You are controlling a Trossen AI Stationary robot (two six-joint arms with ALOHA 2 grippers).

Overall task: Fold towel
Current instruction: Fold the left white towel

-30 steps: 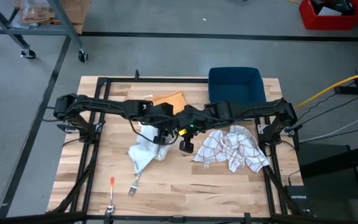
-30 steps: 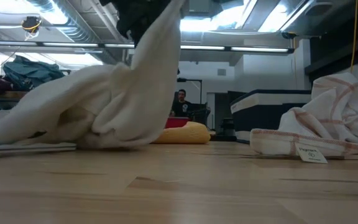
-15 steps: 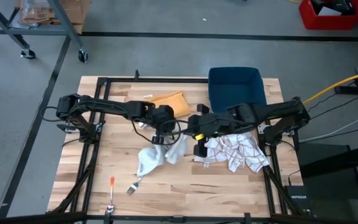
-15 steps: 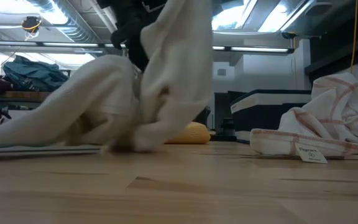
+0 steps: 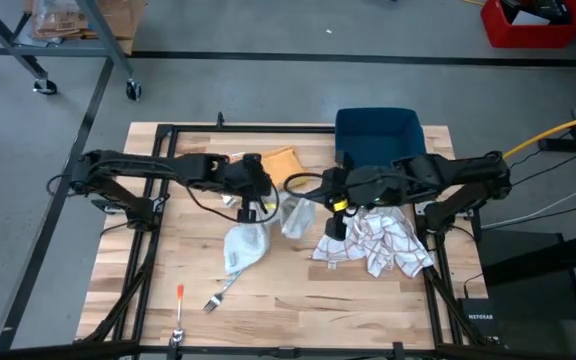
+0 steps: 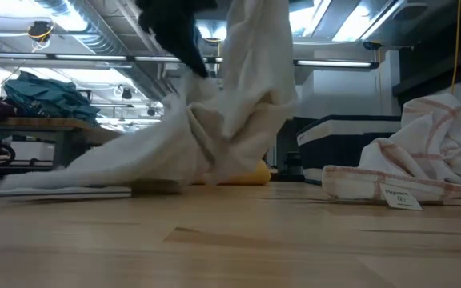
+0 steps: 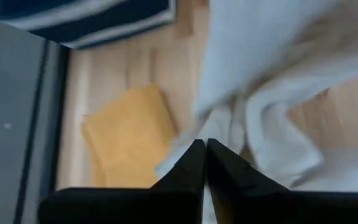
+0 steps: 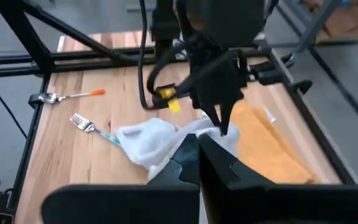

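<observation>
White towel (image 5: 258, 235) at centre of the bench (image 5: 298, 300), lifted between both arms | left end effector (image 5: 249, 207) clamped on its left edge | right end effector (image 5: 332, 222) clamped on its right edge | we judge its span runs left-right; arms equally near.

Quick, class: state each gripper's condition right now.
Left gripper: shut on white towel.
Right gripper: shut on the same towel.
</observation>
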